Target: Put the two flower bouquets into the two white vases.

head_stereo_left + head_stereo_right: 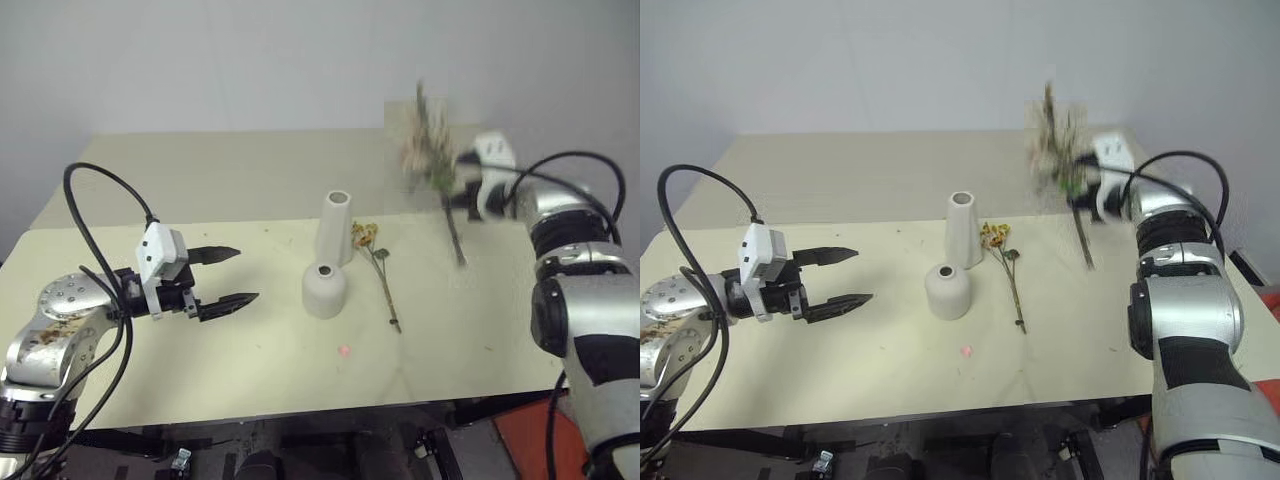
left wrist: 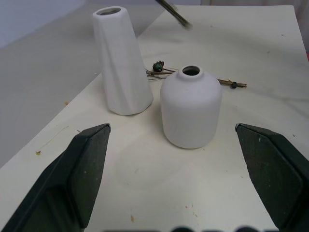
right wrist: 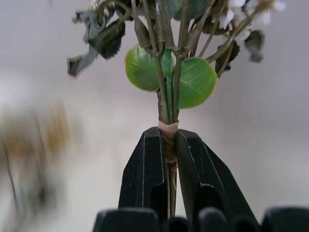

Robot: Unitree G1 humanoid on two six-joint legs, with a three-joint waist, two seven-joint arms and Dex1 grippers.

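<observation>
1. The big bushy bouquet [image 1: 428, 140] is hanging in the air at the upper right of the head view; the right gripper [image 3: 168, 159] is pinching its bound stems, jaws pressed together on them.
2. The thin yellow sprig [image 1: 378, 262] is lying flat on the table [image 1: 200, 180], just right of centre, beside the vases.
3. The tall vase [image 1: 336, 227] and the squat vase [image 1: 325, 289] are standing mid-frame, both empty; neither bouquet is placed yet.
4. The left gripper [image 1: 232, 277] is hovering at the left, jaws spread, holding nothing.

Cream table [image 1: 200, 350] bears tall vase [image 1: 336, 228], squat vase [image 1: 325, 290], yellow sprig [image 1: 380, 270].
</observation>
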